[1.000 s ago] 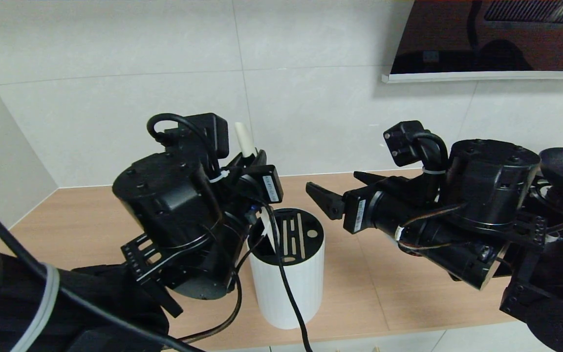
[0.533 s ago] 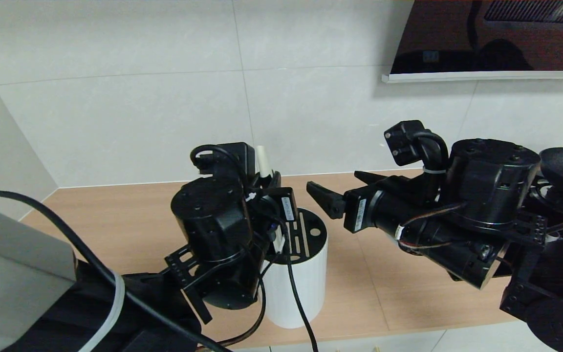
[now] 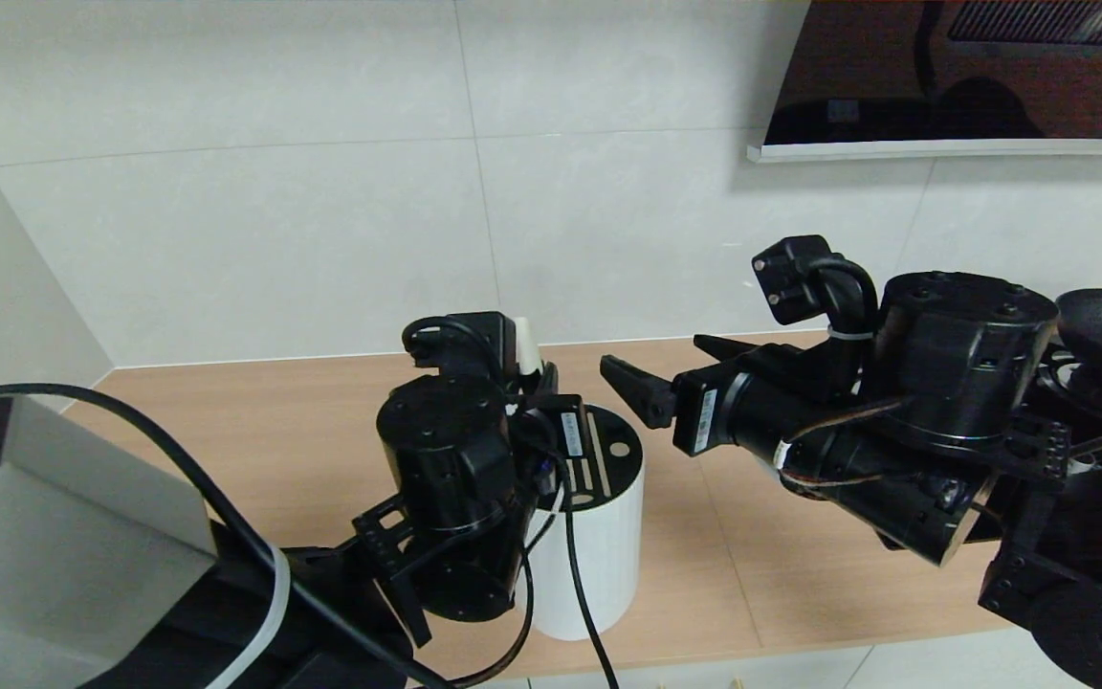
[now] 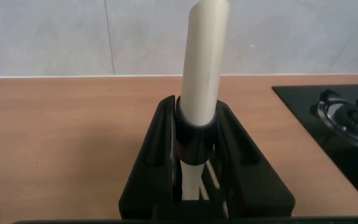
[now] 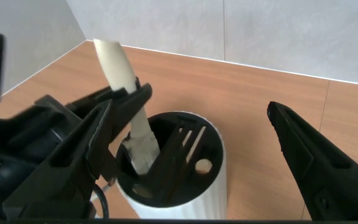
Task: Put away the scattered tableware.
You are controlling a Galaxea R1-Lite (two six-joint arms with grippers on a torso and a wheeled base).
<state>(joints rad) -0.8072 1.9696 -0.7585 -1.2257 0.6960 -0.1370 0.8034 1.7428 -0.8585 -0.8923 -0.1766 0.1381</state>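
Left tool (image 3: pixel 534 381): jaws clamped on the cream-handled utensil (image 3: pixel 525 343), one jaw on each side of the handle, gripping at the dark band partway down it; the cream end of the handle stands up above the fingers (image 4: pixel 164 140). Utensil roughly upright, leaning a little; its lower part sits inside an opening in the black slotted top of the holder (image 3: pixel 599 560); the working end is hidden there, so the kind of utensil cannot be told. The left tool sits directly over the left part of the holder's top.

Holder: white ribbed cylinder, upright on the desk (image 3: pixel 226 431), near the desk's front edge; the top plate shows several narrow slots and one round hole.

Right tool (image 3: pixel 654 352): jaws wide apart, nothing between them; it hangs above the desk just to the right of the holder, about level with the holder's top, pointing towards the holder and the left tool; no contact with either.

Surroundings: desk is light wood, backed by a pale tiled wall (image 3: pixel 321 191); a black gas hob (image 4: pixel 347 118) with a burner lies on the desk to the right of the holder; a dark glossy range hood (image 3: pixel 962 77) hangs on the wall above that side.
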